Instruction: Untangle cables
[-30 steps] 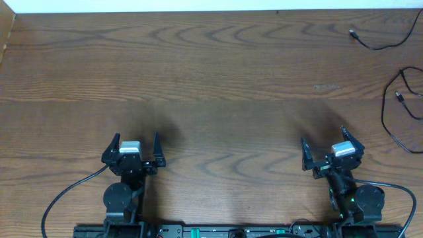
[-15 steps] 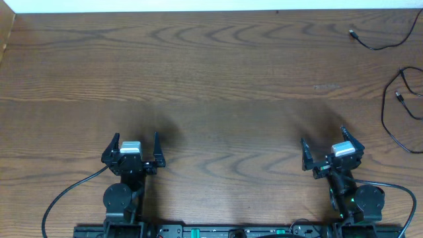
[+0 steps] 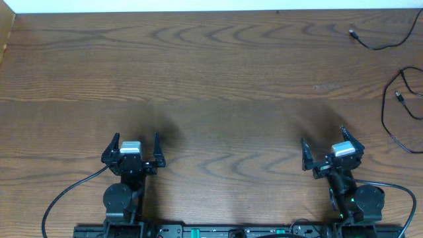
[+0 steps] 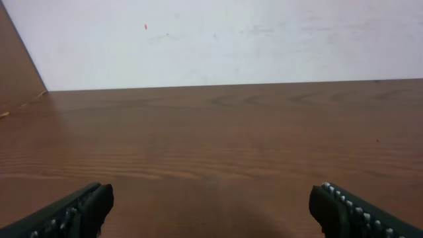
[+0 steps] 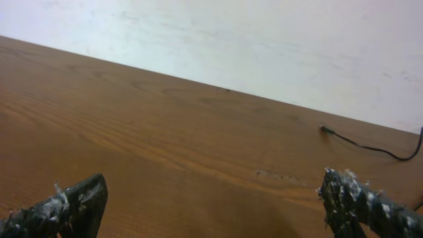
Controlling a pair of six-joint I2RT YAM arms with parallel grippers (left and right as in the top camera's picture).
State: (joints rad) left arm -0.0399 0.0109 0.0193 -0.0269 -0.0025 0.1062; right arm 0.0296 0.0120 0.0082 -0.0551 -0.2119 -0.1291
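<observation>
- Surveying from overhead, the left gripper sits raised over the near left part of the table, with its jaws spread wide and nothing between them.
- The right gripper sits over the near right part, angled slightly toward the far left. Its jaws are likewise spread wide and empty.
- In the left wrist view, both fingers sit at the bottom corners with bare wood between them. A pale wall stands beyond the table's far edge.
- In the right wrist view, the fingers carry whitish specks and have only wood between them.
- The upper black cable lies at the far right corner, well apart from both grippers. Its small plug end points left, and the cord curves off toward the right edge. It is also seen from the right wrist.
- The looped black cable lies along the right edge, forming an open loop that runs out of frame. A second plug end rests inside the loop.
- Whether the two cables meet out of frame cannot be told.
</observation>
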